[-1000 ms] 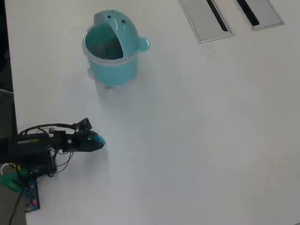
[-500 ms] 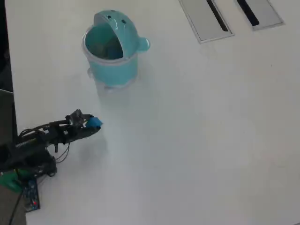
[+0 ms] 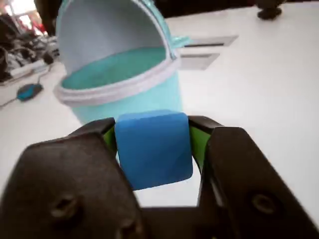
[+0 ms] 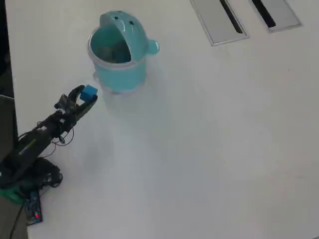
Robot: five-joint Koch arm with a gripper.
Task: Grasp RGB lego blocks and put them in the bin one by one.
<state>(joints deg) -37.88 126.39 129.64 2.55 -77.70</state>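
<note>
Since the earlier frame your gripper (image 4: 85, 96) has swung up the overhead view from mid-table toward the bin (image 4: 119, 74), carrying the blue block (image 4: 89, 92). You now have it just beside the bin's lower left wall. Wrist view: jaws clamped on the blue block (image 3: 153, 147), green pads on both sides. Bin (image 3: 124, 94) straight ahead, lid flipped up, mouth open.
</note>
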